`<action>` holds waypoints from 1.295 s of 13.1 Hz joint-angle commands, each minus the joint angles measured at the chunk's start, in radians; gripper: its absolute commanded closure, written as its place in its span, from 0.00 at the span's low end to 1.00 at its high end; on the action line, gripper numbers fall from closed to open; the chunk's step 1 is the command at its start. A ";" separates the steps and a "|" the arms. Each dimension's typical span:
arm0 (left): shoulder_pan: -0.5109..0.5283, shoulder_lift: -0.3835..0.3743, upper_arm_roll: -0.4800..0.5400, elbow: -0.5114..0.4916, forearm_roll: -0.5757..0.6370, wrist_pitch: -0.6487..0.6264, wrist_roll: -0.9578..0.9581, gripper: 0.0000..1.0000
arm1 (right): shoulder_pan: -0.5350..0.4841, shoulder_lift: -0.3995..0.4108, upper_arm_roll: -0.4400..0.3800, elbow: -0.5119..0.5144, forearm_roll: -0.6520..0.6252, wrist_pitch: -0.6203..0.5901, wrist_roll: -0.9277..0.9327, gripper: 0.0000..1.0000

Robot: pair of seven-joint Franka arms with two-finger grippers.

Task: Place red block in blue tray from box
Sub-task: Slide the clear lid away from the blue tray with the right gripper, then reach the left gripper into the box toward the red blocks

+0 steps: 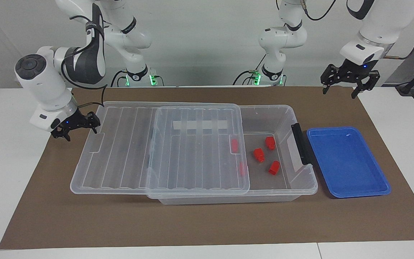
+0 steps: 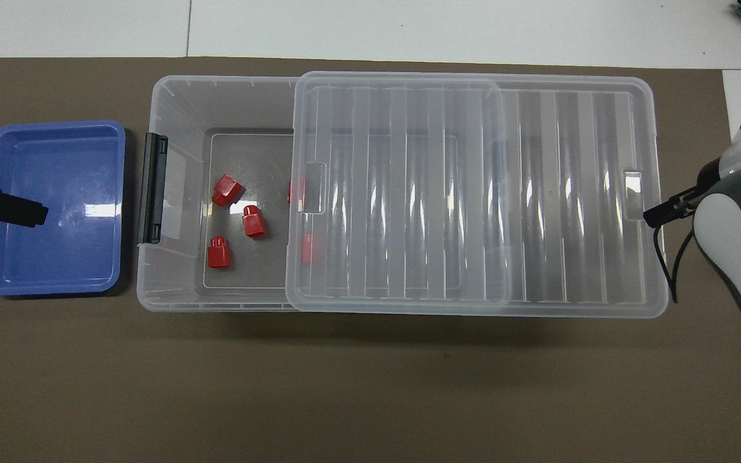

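Note:
The box [image 1: 302, 181] [image 2: 174, 106] is a clear bin. Its ribbed lid [image 1: 128, 154] [image 2: 538, 193] is slid toward the right arm's end, leaving the end by the black clip handle [image 1: 301, 144] uncovered. Three red blocks [image 1: 259, 154] [image 2: 254, 220] lie on the bare floor there, and two more show through the lid's edge [image 1: 234, 144]. The blue tray [image 1: 347, 162] [image 2: 52, 206] sits beside the handle end with nothing in it. My left gripper [image 1: 340, 91] hangs open, high over the tray's outer edge. My right gripper [image 1: 78, 128] [image 2: 657, 215] stands open, low, at the lid's overhanging end.
A brown mat [image 1: 207, 223] covers the table under the box and tray. White table [image 1: 5, 162] shows at both ends. A strip of white tape [image 1: 199, 125] shows through the lid.

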State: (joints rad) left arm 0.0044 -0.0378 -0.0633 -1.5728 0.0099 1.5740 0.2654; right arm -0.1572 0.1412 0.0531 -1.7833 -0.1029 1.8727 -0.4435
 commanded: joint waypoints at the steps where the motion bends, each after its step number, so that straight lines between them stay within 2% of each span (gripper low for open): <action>1: -0.020 -0.027 -0.013 -0.021 -0.013 0.014 -0.123 0.00 | -0.024 -0.017 0.007 -0.016 -0.014 -0.001 -0.027 0.00; 5: -0.154 -0.025 -0.027 -0.035 -0.019 0.113 -0.559 0.00 | -0.024 -0.021 0.008 -0.008 -0.009 -0.010 -0.011 0.00; 8: -0.247 0.021 -0.027 -0.036 -0.027 0.202 -0.766 0.00 | -0.008 -0.086 0.010 -0.010 -0.006 -0.067 0.113 0.00; 12: -0.296 0.171 -0.026 -0.058 -0.007 0.360 -0.807 0.00 | 0.053 -0.130 0.013 -0.016 0.008 -0.076 0.329 0.00; 14: -0.297 0.226 -0.024 -0.137 0.002 0.536 -0.813 0.00 | 0.109 -0.137 0.013 -0.002 0.031 -0.073 0.464 0.00; 15: -0.294 0.228 -0.024 -0.215 0.030 0.637 -0.812 0.00 | 0.122 -0.135 0.013 0.021 0.049 -0.075 0.524 0.00; 17: -0.291 0.290 -0.024 -0.247 0.108 0.711 -0.813 0.00 | 0.163 -0.129 0.011 0.062 0.055 -0.079 0.589 0.00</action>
State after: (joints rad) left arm -0.2789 0.2349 -0.0973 -1.7693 0.0606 2.2179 -0.5304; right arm -0.0085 0.0163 0.0640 -1.7556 -0.0695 1.8028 0.0918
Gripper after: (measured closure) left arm 0.000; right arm 0.000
